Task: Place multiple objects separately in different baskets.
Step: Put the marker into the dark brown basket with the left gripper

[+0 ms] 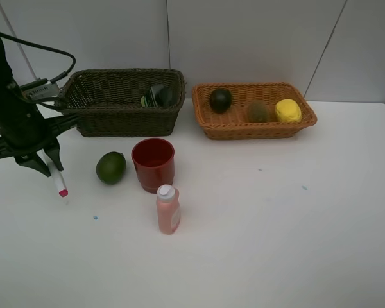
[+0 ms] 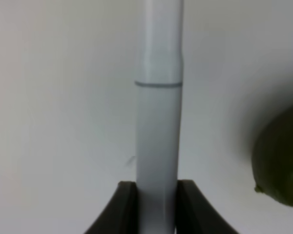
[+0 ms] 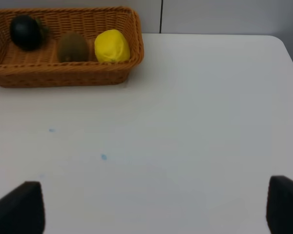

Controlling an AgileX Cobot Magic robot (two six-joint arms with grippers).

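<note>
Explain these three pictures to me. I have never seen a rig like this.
A two-armed robot sorts things into baskets. One picture looks down from a high camera; the other two come from a camera on each wrist. On the white table: a lime, a red cup, a pink bottle. The dark basket holds a black bottle; the orange basket a dark fruit, a kiwi, a lemon. The left gripper is shut on a white marker; the right gripper stands open, empty.

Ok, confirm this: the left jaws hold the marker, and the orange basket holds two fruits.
Wrong on the count. The orange basket holds three fruits, not two: a dark fruit, a kiwi and a lemon, as the exterior high view shows. The left jaws do hold the marker.
</note>
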